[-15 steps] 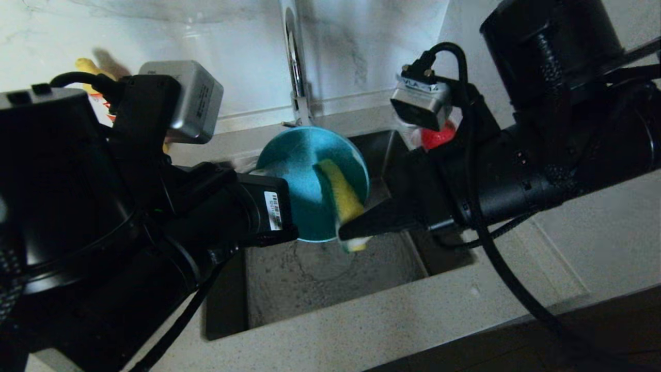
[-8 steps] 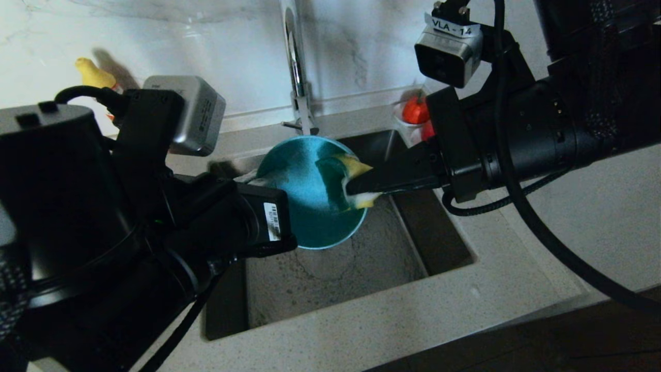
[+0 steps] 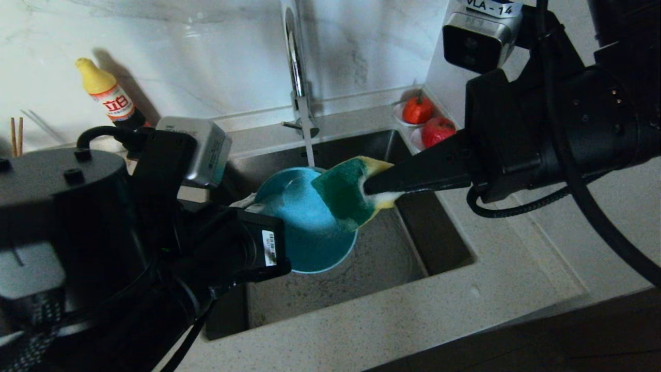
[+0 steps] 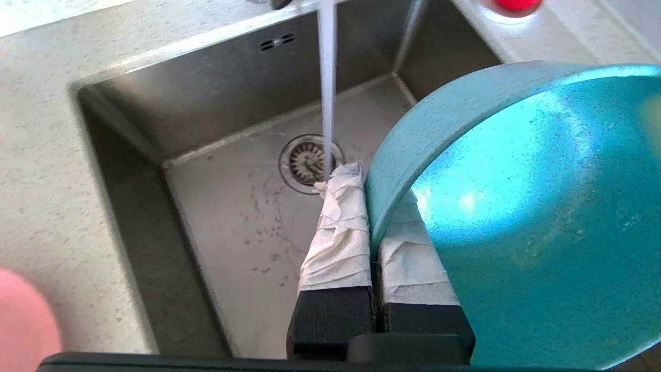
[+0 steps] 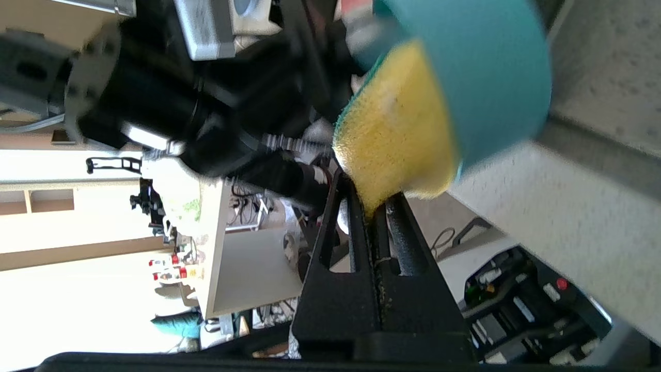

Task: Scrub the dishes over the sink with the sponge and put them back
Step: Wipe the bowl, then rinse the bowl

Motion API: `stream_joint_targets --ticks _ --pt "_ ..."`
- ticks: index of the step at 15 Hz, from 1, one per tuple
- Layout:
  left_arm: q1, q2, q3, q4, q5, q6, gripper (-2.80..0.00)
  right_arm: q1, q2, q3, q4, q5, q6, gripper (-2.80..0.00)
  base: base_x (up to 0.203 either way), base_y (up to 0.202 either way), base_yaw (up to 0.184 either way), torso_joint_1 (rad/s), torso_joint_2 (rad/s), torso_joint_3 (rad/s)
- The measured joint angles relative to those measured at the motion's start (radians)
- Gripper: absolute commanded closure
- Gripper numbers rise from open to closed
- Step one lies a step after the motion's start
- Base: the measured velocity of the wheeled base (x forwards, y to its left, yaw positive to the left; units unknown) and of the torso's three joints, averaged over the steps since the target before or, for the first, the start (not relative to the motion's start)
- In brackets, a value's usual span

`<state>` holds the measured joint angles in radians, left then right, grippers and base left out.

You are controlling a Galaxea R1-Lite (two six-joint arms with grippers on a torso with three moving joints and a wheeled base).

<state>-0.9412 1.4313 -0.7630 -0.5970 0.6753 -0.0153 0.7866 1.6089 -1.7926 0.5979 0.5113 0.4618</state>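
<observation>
From the head view, the left gripper [image 3: 248,204] is clamped on the rim of the teal bowl [image 3: 304,232], holding it tilted over the sink [image 3: 361,274]. A thin stream of water falls from the tap [image 3: 297,67] into the sink just beside the bowl. The right gripper [image 3: 373,190] reaches in from the right, pinched tight on the sponge [image 3: 348,194], whose green scouring face is turned toward us and overlaps the bowl's right rim. Behind, on the table [image 3: 413,320], a bottle with a yellow cap [image 3: 106,93] stands at the back wall, the chopsticks [image 3: 16,137] show at the far left edge, and two red fruits [image 3: 428,121] sit on saucers near the sink's back corner.

In the left wrist view, the wrapped fingers [image 4: 338,232] grip the bowl [image 4: 542,206] by its wall, one on each side, above the drain strainer [image 4: 307,163], and the water runs down past their tips.

In the right wrist view, the black gripper [image 5: 379,206] is closed on the yellow side of the sponge [image 5: 395,129], which seems to press against the bowl [image 5: 480,67], though blur makes the contact hard to confirm.
</observation>
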Motion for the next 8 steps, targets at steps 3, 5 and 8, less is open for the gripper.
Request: stream_joint_targets --ticks 3,5,8 --pt "0.035 0.016 0.009 0.01 0.001 -0.046 0.0 -0.001 -0.056 0.06 0.0 -0.002 -0.001 0.0 0.0 0.0 0.0 0.0 0.0 0.0" --pt "0.052 0.029 0.039 0.017 0.001 -0.072 0.0 -0.009 -0.098 0.08 0.001 -0.004 0.001 0.0 0.0 0.0 0.0 0.0 0.0 0.0" --pt "0.077 0.058 0.102 0.031 0.0 -0.129 0.0 -0.044 -0.164 0.096 0.003 -0.006 0.003 0.0 0.0 0.0 0.0 0.0 0.0 0.0"
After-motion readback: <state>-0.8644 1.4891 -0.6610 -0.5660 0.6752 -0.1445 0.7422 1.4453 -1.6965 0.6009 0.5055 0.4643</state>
